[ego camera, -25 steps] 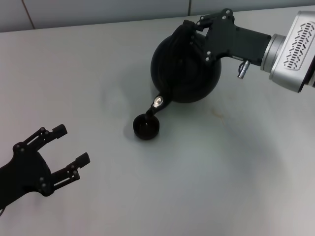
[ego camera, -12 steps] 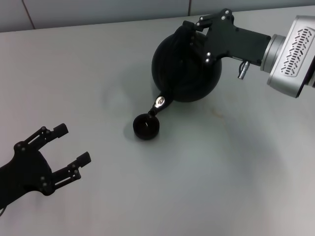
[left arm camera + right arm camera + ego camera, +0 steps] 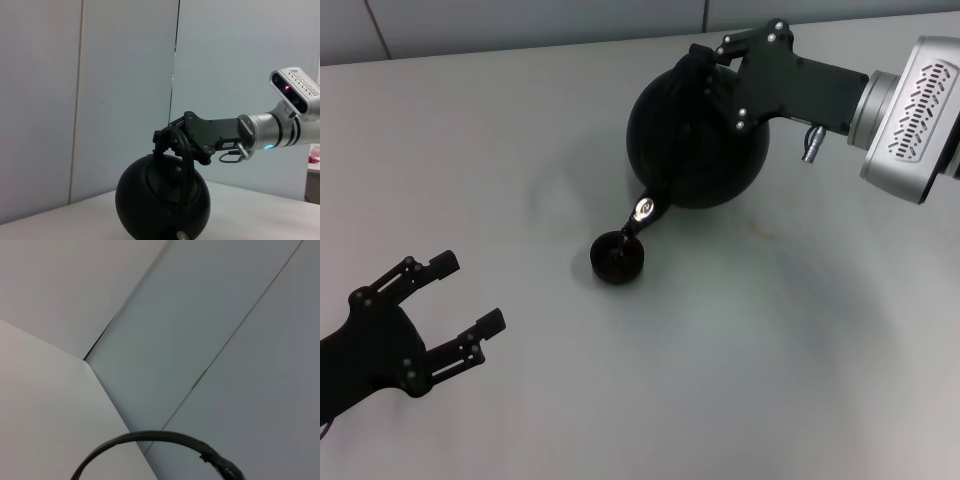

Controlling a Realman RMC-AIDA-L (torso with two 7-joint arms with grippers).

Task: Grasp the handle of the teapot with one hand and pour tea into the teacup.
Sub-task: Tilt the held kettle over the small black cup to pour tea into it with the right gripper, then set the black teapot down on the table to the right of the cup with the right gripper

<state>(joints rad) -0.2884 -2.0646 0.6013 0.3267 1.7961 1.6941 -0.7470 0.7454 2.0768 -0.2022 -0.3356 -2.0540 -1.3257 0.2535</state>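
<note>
The matte-black teapot (image 3: 695,145) is tilted, its short spout (image 3: 640,212) pointing down right over the small dark teacup (image 3: 617,258) on the table. My right gripper (image 3: 712,68) is shut on the arched black handle (image 3: 692,72) at the pot's top. The left wrist view shows the teapot (image 3: 162,200), the handle (image 3: 186,165) and the right gripper (image 3: 167,139) clamped on it. The right wrist view shows only an arc of the handle (image 3: 150,436). My left gripper (image 3: 470,292) is open and empty at the near left, far from the cup.
The grey table (image 3: 770,380) meets a pale wall (image 3: 520,20) at the back. The right arm's silver wrist (image 3: 910,110) reaches in from the far right. A faint stain (image 3: 758,232) marks the table near the teapot.
The right arm and teapot have shifted only slightly; the spout stays over the teacup. The left arm has not moved.
</note>
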